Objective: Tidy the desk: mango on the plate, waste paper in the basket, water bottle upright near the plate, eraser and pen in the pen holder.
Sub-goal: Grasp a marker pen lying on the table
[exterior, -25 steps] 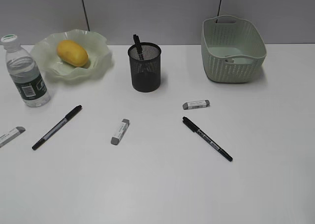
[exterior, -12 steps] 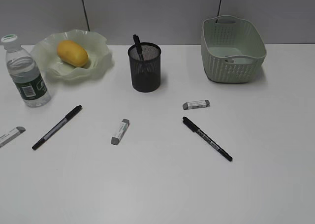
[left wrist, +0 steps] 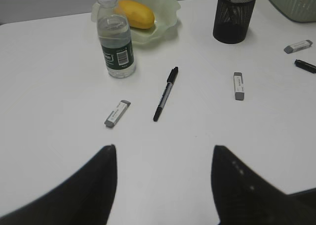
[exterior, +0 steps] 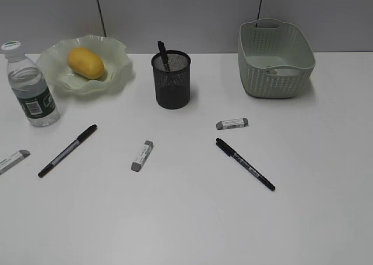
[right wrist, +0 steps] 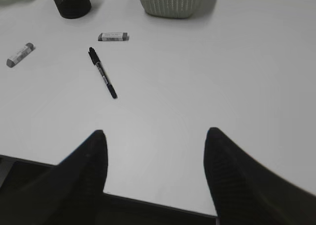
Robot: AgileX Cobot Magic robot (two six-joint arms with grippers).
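**Nothing on the table moved since a second ago; both jaws open and empty**

Nothing on the table [exterior: 192, 218] has shifted between the earlier exterior views and now. From my wrist views, the left gripper [left wrist: 163, 183] and right gripper [right wrist: 154, 168] hang open over bare table, holding nothing.

Outward: three erasers and two pens lie loose. The pen holder [exterior: 171, 78] has one dark pen in it. The mango [exterior: 85, 63] sits on the plate [exterior: 119, 73], the water bottle [exterior: 29, 93] upright just beside it. Inside the basket [exterior: 275, 58] I see something pale, mostly hidden by the wall; I cannot tell what it is.
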